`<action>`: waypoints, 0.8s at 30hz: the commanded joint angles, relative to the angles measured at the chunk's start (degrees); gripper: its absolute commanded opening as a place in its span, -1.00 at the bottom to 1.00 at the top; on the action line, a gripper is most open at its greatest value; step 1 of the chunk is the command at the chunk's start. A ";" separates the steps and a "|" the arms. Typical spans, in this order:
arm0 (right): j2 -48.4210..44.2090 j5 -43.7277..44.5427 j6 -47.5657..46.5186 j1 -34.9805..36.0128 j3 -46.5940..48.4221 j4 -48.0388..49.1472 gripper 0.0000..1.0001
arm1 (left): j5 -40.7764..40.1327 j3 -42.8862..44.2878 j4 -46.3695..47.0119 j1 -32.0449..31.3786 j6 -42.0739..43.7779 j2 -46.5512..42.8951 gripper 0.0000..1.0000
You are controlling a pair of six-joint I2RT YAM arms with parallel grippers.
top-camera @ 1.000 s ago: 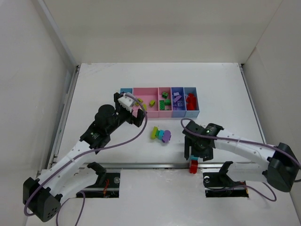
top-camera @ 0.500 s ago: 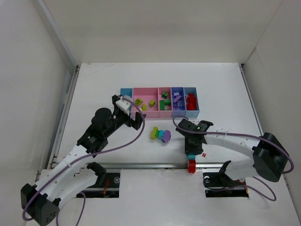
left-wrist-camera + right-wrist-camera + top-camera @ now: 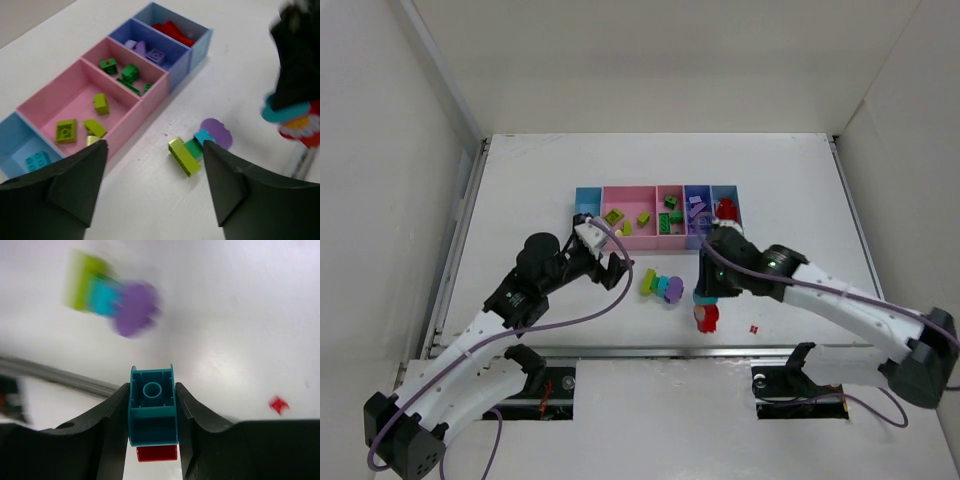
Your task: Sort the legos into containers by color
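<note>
**Two-colour stack in the air, left arm waiting over the loose row**

Start wide: white table, with the row of five joined open plastic bins in the middle. They run light blue, wide pink, narrow pink, purple-blue, light blue. Each has its colour: a cyan brick far left, then lime, green and purple pieces, and red at the far right.

The right gripper hangs above the table, near the bins' right end. Its fingers are pinched narrow on a cyan brick clipped to a red brick. Cyan sits between the pads and red sticks out past the tips. The stack's long axis runs along the fingers, red end down toward the table. The cyan brick's hollow underside faces the wrist camera. Lifted like this it clears the loose pieces, but it's two colours, so I'd say it needs splitting before either bin takes it.

The left gripper hovers between the bins and the loose pieces, fingers spread wide and holding nothing. It looks lined up for a pick.

Just ahead of it lies a joined row of small bricks: lime, green, cyan, then a rounded purple piece. Its long axis runs left to right, and it sits unsorted in front of the bins.

Smallest of all, a tiny red fragment lies alone, to the right of the held stack.
</note>
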 commanded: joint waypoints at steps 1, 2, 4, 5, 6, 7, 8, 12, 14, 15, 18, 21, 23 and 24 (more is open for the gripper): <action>-10.04 -0.15 -8.68 0.25 6.45 14.30 -1.00 | 12.89 1.09 -0.72 -0.24 1.81 -1.15 0.57; -13.27 -0.16 -10.53 0.25 6.45 22.00 -1.00 | 15.09 1.09 -0.73 0.37 2.34 -0.62 0.72; -15.23 -2.60 -16.50 0.25 6.45 28.63 -1.00 | 19.76 2.58 -1.35 0.38 3.39 -0.62 0.99; -15.24 -3.49 -18.78 0.25 6.45 33.62 -1.00 | 20.82 2.59 -1.35 0.90 3.40 -0.62 1.00; -15.24 -4.54 -23.77 0.25 6.45 35.33 -1.00 | 21.70 3.37 -0.48 0.91 3.40 -0.01 1.00; -14.63 -5.77 -26.43 0.25 7.23 36.39 -1.00 | 23.36 3.99 0.31 1.43 3.40 0.00 1.00; -13.84 -9.26 -29.06 0.25 8.02 37.10 -1.00 | 24.24 3.99 1.19 1.43 2.79 0.78 1.00; -9.27 -16.93 -40.15 0.25 13.46 39.64 -1.00 | 26.45 5.23 7.51 1.96 -1.33 2.37 1.00; -6.99 -18.70 -44.72 0.25 15.58 40.44 -1.00 | 28.37 5.75 11.30 3.18 -3.01 3.94 1.00; -6.20 -19.83 -45.86 0.25 16.46 41.05 -1.00 | 29.08 5.75 12.44 3.19 -3.80 3.95 1.00; -3.29 -23.52 -50.35 0.25 19.98 41.59 -1.00 | 32.16 6.37 16.48 4.77 -7.14 5.36 1.00; -0.48 -27.21 -53.08 0.25 23.31 42.20 -1.00 | 32.78 6.98 18.33 6.35 -7.68 6.59 1.00; 0.75 -28.63 -54.22 0.25 23.85 42.20 -1.00 | 29.80 7.59 17.82 8.11 -6.63 7.81 1.00; 0.76 -29.16 -55.27 0.25 24.46 42.20 -1.00 | 27.79 7.60 17.20 9.50 -4.71 7.82 1.00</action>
